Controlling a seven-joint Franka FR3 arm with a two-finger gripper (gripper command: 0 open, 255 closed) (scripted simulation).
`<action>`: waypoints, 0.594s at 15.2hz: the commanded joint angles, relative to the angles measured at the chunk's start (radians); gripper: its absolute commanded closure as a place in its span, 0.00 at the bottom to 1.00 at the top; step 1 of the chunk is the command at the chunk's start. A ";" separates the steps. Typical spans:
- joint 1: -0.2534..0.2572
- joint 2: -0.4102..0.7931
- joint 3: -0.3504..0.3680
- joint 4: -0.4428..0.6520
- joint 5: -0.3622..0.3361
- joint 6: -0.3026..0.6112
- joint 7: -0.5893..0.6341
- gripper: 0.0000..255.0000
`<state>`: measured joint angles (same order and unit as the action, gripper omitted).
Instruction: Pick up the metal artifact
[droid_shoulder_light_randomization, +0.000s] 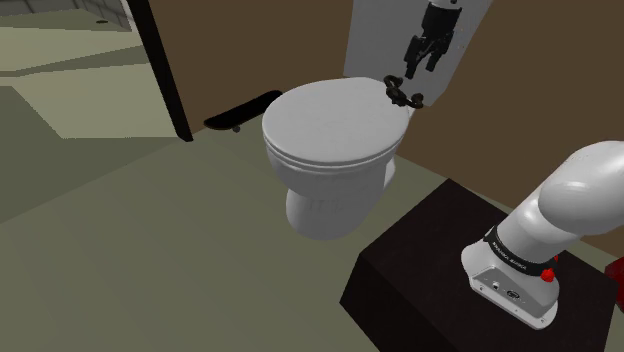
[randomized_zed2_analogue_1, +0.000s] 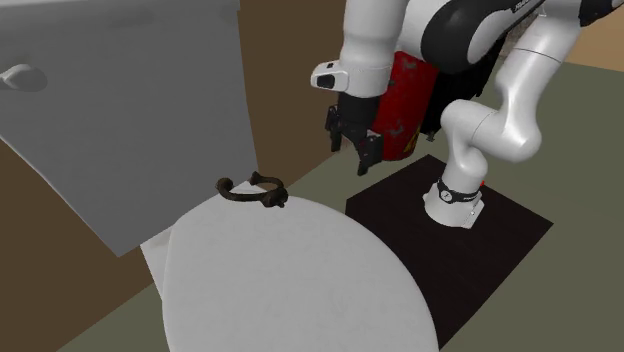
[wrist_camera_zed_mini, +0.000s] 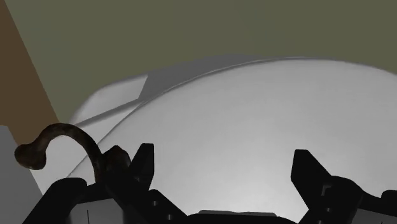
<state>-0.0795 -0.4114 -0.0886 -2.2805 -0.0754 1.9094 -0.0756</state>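
In the shoulder view the open gripper (droid_shoulder_light_randomization: 423, 66) (fingers well apart) hovered, the dark curved artifact (droid_shoulder_light_randomization: 402, 93) on the toilet lid (droid_shoulder_light_randomization: 330, 125) at its seven o'clock.

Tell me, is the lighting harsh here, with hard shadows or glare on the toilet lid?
Shoulder view: the round white toilet lid is softly lit, with no glare. Second exterior view: the dark curved ring-shaped artifact throws no crisp shadow on it. Wrist view: the lid looks brightest between the fingers of the open black tool, which read as flat black shapes.
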 joint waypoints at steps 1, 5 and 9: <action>-0.011 0.073 -0.015 0.029 0.000 0.055 0.007 0.00; -0.033 0.204 -0.044 0.093 0.006 0.139 0.017 0.00; -0.053 0.336 -0.072 0.173 0.024 0.207 0.022 0.00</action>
<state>-0.1282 -0.1121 -0.1544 -2.1342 -0.0564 2.1020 -0.0563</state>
